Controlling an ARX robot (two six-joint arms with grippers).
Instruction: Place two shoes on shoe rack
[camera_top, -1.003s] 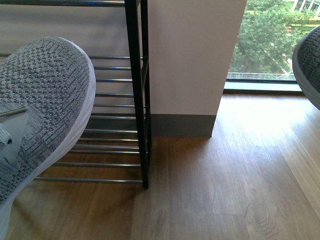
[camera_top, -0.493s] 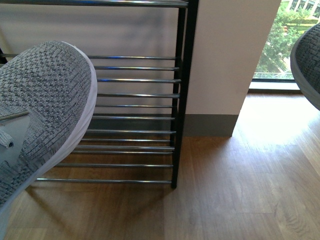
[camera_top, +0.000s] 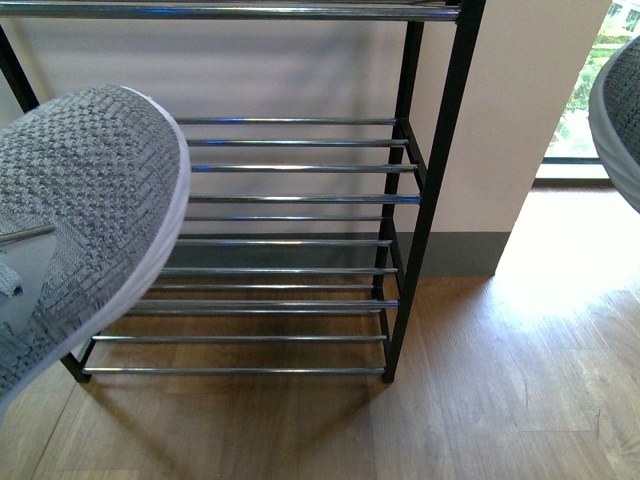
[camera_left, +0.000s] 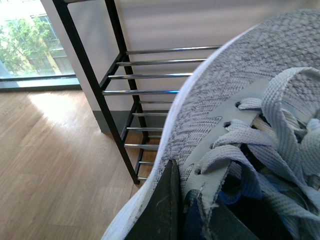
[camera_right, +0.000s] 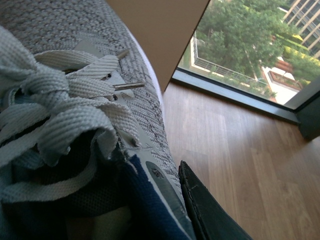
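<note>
**Operator:** While both shoes hang in the air, what is the state of each end effector?

**Technician:** The left gripper (camera_left: 197, 217) is pinching the collar wall of the left shoe (camera_top: 85, 215). One dark finger (camera_left: 162, 210) lies on the outer side and the other is down inside the opening. The right gripper (camera_right: 170, 210) appears to be clamped on the right shoe (camera_top: 622, 120) in the same way. Only its outer finger (camera_right: 207, 207) is visible, pressed against the knit.

**Operator:** Where are the shoes relative to the shoe rack (camera_top: 300, 200)?

**Technician:** The left shoe is near the camera on the left, toe towards the rack, and it hides the left part of the bars. The right shoe is at the far right edge of the front view, beyond the rack's right end post (camera_top: 432, 190), in front of the window (camera_top: 590, 100). Neither shoe is on a tier.

**Operator:** How should the placement be done?

**Technician:** Likely procedure:
1. Select one tier with open height above it.
2. Bring the right shoe leftward, inside the end post, before advancing.
3. Level each sole and enter toe first, with the sole above the near bar.
4. Lower until the sole spans at least two bars.
5. Spread the fingers only once the shoe is supported.

**Operator:** What are the risks?

**Technician:** A tilted sole may slip between the thin bars. The toe or the laces may also catch on the tier above.
</note>
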